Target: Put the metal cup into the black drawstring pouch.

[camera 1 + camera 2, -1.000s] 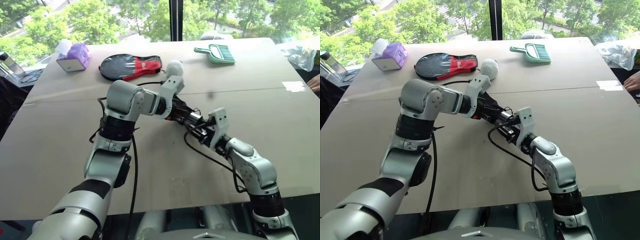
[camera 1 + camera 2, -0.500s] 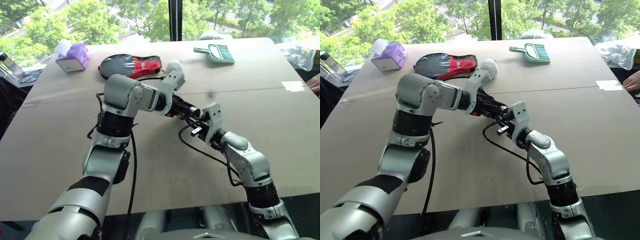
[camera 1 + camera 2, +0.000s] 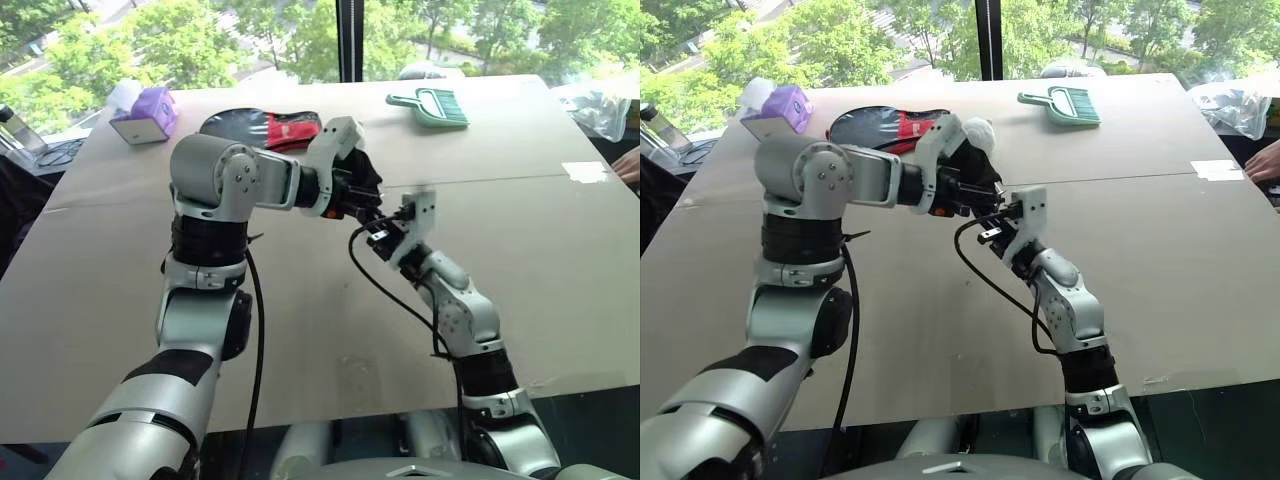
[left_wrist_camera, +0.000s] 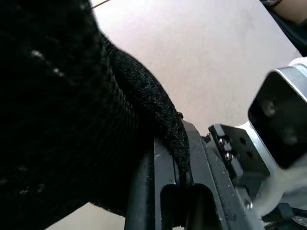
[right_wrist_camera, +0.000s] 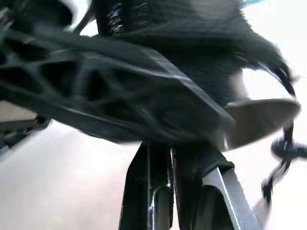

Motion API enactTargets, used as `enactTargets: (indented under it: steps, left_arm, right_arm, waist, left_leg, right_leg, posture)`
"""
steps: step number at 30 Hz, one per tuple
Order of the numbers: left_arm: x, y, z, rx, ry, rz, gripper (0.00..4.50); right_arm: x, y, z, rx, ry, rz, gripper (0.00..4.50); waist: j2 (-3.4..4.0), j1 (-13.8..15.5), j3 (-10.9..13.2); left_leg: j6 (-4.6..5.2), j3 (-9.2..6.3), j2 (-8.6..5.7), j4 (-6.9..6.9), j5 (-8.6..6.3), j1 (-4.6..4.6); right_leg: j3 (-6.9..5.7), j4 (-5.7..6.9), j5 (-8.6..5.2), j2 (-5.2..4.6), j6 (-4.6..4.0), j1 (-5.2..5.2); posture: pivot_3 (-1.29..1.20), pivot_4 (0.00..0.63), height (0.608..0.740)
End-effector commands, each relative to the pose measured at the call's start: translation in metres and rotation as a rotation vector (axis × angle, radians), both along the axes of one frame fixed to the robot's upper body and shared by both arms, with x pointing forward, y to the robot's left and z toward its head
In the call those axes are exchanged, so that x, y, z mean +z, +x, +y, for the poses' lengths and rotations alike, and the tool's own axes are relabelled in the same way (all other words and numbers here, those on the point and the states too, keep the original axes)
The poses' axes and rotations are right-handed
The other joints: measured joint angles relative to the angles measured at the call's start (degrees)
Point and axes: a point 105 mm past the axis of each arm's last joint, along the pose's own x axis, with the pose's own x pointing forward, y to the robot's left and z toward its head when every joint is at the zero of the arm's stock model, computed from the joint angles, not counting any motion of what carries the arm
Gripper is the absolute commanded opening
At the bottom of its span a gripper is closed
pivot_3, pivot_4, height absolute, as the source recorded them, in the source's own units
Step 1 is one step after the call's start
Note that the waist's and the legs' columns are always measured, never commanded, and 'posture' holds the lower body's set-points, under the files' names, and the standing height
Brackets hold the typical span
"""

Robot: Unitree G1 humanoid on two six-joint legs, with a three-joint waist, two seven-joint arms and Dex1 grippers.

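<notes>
Above the bench's (image 3: 560,260) middle, you had both pincers raised and meeting at the pouch (image 3: 362,178). Your left pincer (image 3: 368,200) was pinching the pouch's fabric, and your right pincer (image 3: 388,222) was pressed together on its lower edge. Your left pincer's finger showed against the fabric in the right wrist view.

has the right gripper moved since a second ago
Yes. The right gripper, shut on the black drawstring pouch, has risen and gone further up the table toward the paddle cover.
</notes>
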Motion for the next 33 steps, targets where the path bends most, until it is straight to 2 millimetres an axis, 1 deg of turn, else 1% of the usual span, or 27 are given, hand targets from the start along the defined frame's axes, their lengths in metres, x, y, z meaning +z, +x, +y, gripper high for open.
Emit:
enactTargets:
  steps: [1, 6, 10, 14, 16, 18, 20, 24, 25, 28, 33]
  left_arm:
    - [-0.007, 0.003, 0.005, 0.032, -0.023, 0.011, 0.0]
    - [-0.004, 0.005, 0.002, 0.052, -0.102, 0.075, 0.0]
    - [0.001, 0.004, -0.005, 0.014, -0.174, 0.13, 0.0]
    - [0.007, 0.001, -0.012, -0.017, -0.201, 0.136, 0.0]
    - [0.007, 0.001, -0.013, -0.022, -0.202, 0.14, 0.0]
    - [0.006, 0.0, -0.013, -0.027, -0.204, 0.146, 0.0]
    - [0.004, -0.002, -0.013, -0.032, -0.204, 0.149, 0.0]
    - [-0.002, -0.004, -0.008, -0.028, -0.187, 0.159, 0.0]
    - [-0.005, -0.005, -0.006, -0.026, -0.182, 0.163, 0.0]
    - [-0.011, -0.006, -0.003, -0.021, -0.173, 0.176, 0.0]
    - [-0.012, -0.006, -0.002, -0.015, -0.177, 0.182, 0.0]
  right_arm:
    - [0.036, -0.011, -0.013, 0.028, 0.198, -0.071, 0.15]
    - [0.033, -0.016, -0.016, 0.072, 0.232, -0.042, 0.15]
    - [0.033, -0.017, -0.011, 0.117, 0.216, -0.044, 0.15]
    - [0.017, -0.014, 0.01, 0.167, 0.058, -0.049, 0.15]
    - [0.014, -0.013, 0.014, 0.177, 0.024, -0.055, 0.15]
    - [0.011, -0.013, 0.02, 0.184, -0.063, -0.093, 0.15]
    - [0.011, -0.013, 0.022, 0.195, -0.096, -0.109, 0.15]
    - [0.002, -0.015, 0.023, 0.221, -0.17, -0.097, 0.15]
    - [0.001, -0.013, 0.02, 0.203, -0.174, -0.092, 0.15]
    - [0.002, -0.01, 0.015, 0.181, -0.17, -0.097, 0.15]
    - [0.004, -0.005, 0.008, 0.13, -0.146, -0.079, 0.15]
  waist:
    - [0.01, -0.06, 0.01]
    - [0.01, -0.32, 0.01]
    - [0.01, -0.72, 0.01]
    - [0.01, -0.8, 0.01]
    - [0.01, -0.81, 0.01]
    - [0.01, -0.76, 0.01]
    - [0.01, -0.71, 0.01]
    - [0.01, -0.73, 0.0]
    - [0.01, -0.78, 0.0]
    - [0.01, -0.81, 0.01]
    - [0.01, -0.73, 0.0]
  left_leg:
    - [0.0, 0.0, 0.0, 0.0, 0.0, 0.0]
    - [0.0, 0.0, -0.01, 0.0, 0.0, 0.0]
    - [0.0, 0.01, -0.01, -0.01, 0.0, 0.0]
    - [0.0, 0.03, -0.01, 0.0, 0.0, 0.0]
    - [0.0, 0.02, -0.01, 0.0, 0.0, 0.01]
    - [0.0, 0.0, 0.0, -0.01, 0.0, 0.01]
    - [0.0, 0.01, -0.02, 0.01, 0.0, -0.01]
    - [0.0, 0.0, -0.02, 0.02, 0.0, -0.02]
    - [0.0, 0.0, -0.02, 0.01, 0.0, -0.01]
    - [0.0, 0.0, -0.02, 0.01, 0.0, -0.01]
    - [0.0, 0.0, -0.02, 0.02, 0.0, -0.01]
  right_leg:
    - [0.0, 0.01, 0.0, 0.0, 0.0, 0.0]
    - [-0.01, 0.01, 0.0, 0.01, 0.0, 0.0]
    - [0.01, 0.02, 0.0, 0.01, 0.0, -0.01]
    - [0.02, 0.02, 0.0, 0.01, 0.0, -0.01]
    - [0.02, 0.04, 0.0, 0.02, 0.0, -0.01]
    - [0.0, 0.04, 0.0, 0.01, 0.0, -0.01]
    - [0.0, 0.02, 0.0, -0.01, 0.0, -0.01]
    - [0.0, 0.01, 0.0, -0.02, 0.0, -0.01]
    - [0.0, 0.02, 0.0, -0.01, 0.0, -0.01]
    - [0.01, 0.03, 0.0, -0.01, 0.0, -0.02]
    - [0.01, 0.02, 0.0, -0.02, 0.0, -0.01]
  posture:
    - [0.0, 0.15, 0.74]
    - [0.0, 0.15, 0.74]
    - [0.0, 0.15, 0.74]
    - [0.0, 0.15, 0.74]
    - [0.0, 0.15, 0.74]
    - [0.0, 0.15, 0.74]
    - [0.0, 0.15, 0.74]
    - [0.0, 0.15, 0.74]
    - [0.0, 0.15, 0.74]
    - [0.0, 0.15, 0.74]
    - [0.0, 0.15, 0.74]
